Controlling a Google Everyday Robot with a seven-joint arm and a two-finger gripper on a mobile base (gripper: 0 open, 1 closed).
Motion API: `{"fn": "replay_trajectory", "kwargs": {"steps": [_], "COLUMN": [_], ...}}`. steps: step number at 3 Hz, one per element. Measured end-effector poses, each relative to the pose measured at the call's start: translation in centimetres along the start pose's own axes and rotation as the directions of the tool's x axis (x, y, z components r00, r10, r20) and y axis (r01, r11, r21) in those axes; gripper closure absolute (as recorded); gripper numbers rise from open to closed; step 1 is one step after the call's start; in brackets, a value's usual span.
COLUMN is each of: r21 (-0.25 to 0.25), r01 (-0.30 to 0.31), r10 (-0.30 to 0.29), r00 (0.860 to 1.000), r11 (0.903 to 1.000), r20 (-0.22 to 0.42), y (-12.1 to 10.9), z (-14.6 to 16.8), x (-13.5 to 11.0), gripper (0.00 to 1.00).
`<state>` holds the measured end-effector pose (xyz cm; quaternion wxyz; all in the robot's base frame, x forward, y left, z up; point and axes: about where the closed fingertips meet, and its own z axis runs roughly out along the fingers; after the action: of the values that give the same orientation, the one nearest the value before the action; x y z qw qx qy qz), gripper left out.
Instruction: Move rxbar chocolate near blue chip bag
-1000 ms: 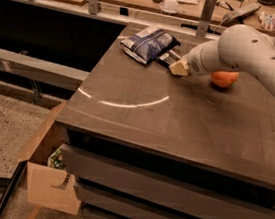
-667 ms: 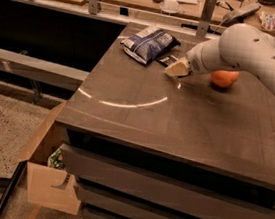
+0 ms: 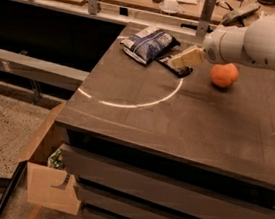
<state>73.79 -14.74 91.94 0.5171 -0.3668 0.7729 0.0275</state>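
The rxbar chocolate is a small flat black bar. It lies on the dark table top at the back, just right of the blue chip bag, with its near end close to or touching the bag's corner. The bag is crinkled, dark blue and white, and lies flat. My gripper hangs just above the bar's right end, coming in from the right on the white arm. It partly covers the bar.
A round orange fruit sits on the table right of the gripper, under the arm. An open cardboard box stands on the floor at the table's front left. Metal rails and a cluttered bench run behind the table.
The gripper has risen slightly and shifted right, away from the table top. The black bar now shows more fully, lying next to the bag.
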Motion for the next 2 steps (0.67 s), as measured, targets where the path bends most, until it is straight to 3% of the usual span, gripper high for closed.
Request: {"fn": "replay_trajectory", "kwargs": {"steps": [1, 2], "r21": [0.096, 0.277], "r01": [0.031, 0.121], "r10": [-0.031, -0.111], "r00": [1.000, 0.993], "r11": [0.9949, 0.9534], "r20": [-0.006, -0.050], "y": [-3.4, -6.0], "z": [-4.0, -9.5], "x": [-0.7, -3.3], "gripper": [0.00, 0.00]}}
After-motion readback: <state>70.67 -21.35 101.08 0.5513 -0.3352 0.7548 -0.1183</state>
